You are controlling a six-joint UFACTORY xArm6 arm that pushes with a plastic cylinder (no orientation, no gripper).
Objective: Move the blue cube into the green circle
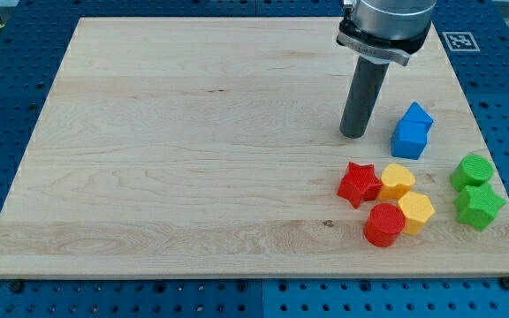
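The blue cube sits on the wooden board at the view's right, with a second blue block of unclear shape touching its upper side. The green circle, a round green block, lies to the cube's lower right, near the board's right edge. My tip rests on the board just left of the blue cube, a small gap apart from it. The rod rises toward the view's top.
A green star-like block sits just below the green circle. A red star, two yellow blocks and a red round block cluster below the blue blocks. The board's right edge is close.
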